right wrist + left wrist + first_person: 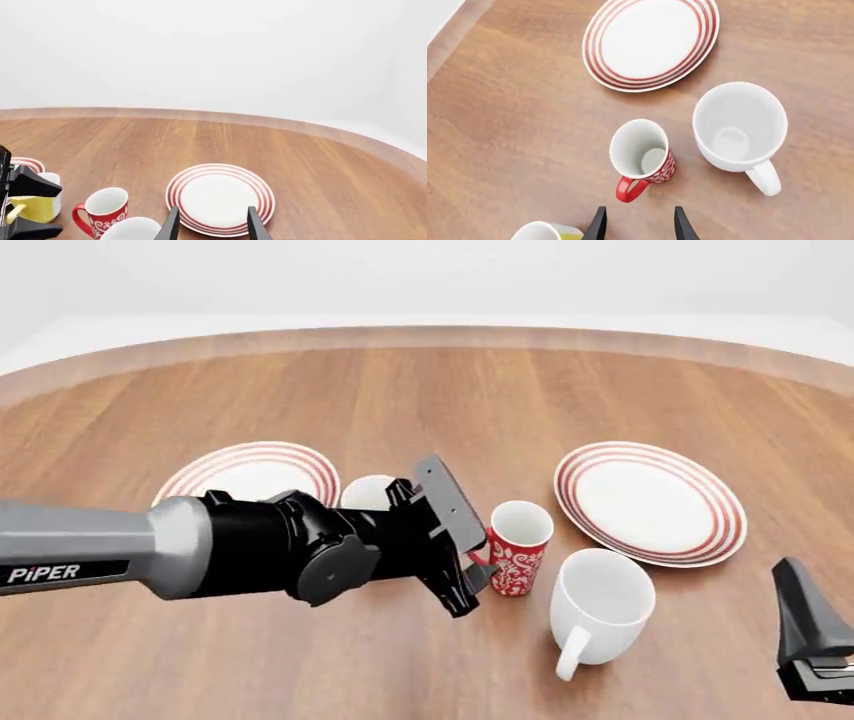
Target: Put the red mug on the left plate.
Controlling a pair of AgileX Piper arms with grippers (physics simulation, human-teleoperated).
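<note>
The red mug stands upright on the table between the two plates, its white inside and red handle showing. My left gripper is open just short of the handle, holding nothing. The left plate, white with red rings, lies behind my left arm and is partly hidden by it. Low at the right, my right gripper is open and empty, well away from the red mug.
A bigger white mug stands close beside the red mug on the near right. A yellow mug sits by my left gripper, mostly hidden in the front view. The right plate lies beyond the white mug.
</note>
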